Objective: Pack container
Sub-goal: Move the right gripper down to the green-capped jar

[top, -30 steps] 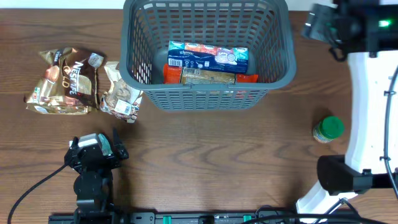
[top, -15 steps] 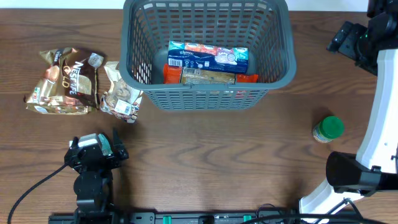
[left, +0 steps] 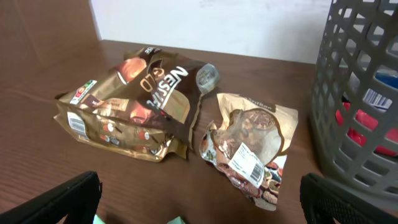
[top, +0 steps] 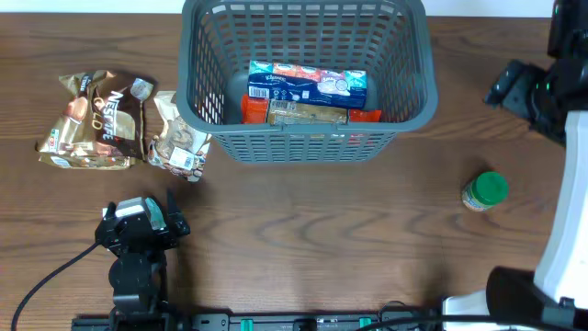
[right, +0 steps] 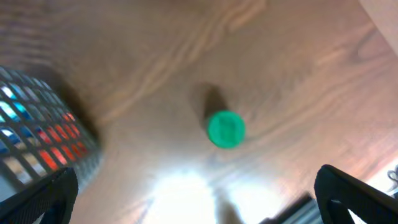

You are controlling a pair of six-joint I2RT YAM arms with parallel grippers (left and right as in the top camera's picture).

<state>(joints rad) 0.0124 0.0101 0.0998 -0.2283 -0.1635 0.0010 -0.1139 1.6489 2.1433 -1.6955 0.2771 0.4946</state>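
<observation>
The dark grey slotted container [top: 308, 142] stands at the table's back middle and holds a blue tissue box [top: 308, 85], a tan packet and a red packet. Its wall shows in the left wrist view [left: 360, 93] and the right wrist view [right: 43, 137]. A brown Nestle Gold bag [top: 96, 119] [left: 134, 102] and a small cream-and-brown snack packet [top: 179, 138] [left: 249, 143] lie left of it. A green-lidded jar [top: 484, 190] [right: 225, 129] stands on the right. My left gripper [top: 147, 221] [left: 199, 208] is open and empty near the front left. My right gripper [top: 528, 87] [right: 199, 199] is open and empty, high above the jar.
The table is dark wood. The right arm's white body [top: 565, 221] runs along the right edge. A black cable [top: 46, 276] trails from the left arm's base at the front left. A white wall [left: 211, 25] lies behind the table.
My right arm has swung from beside the container's back right corner out to the right and toward the front, over the jar. The left arm and all objects have stayed still.
</observation>
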